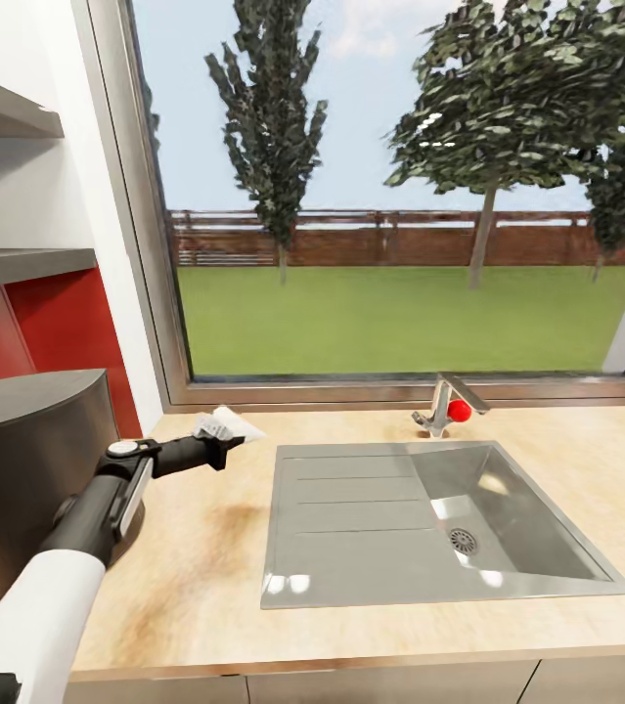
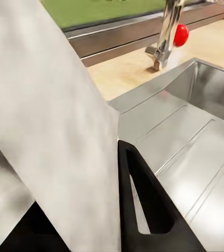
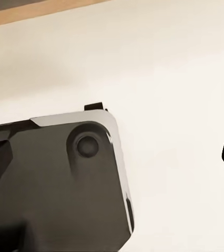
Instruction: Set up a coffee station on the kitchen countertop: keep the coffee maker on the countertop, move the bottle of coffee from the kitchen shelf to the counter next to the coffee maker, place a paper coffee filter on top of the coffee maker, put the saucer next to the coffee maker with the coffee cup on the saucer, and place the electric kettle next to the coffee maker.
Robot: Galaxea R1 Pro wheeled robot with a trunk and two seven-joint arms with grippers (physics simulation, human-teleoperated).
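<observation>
White paper sits clenched in my left gripper (image 1: 222, 437): the paper coffee filter (image 1: 226, 422), a creased sheet fanning up past my fingers (image 2: 143, 205) toward the window. I hold it above the countertop (image 1: 204, 548), just beside the steel sink (image 1: 429, 518). The coffee maker (image 1: 33, 460) stands to my left, behind my jaws, its flat top near the filter's level. My left arm is nearer. I cannot tell how my right gripper's jaws stand.
</observation>
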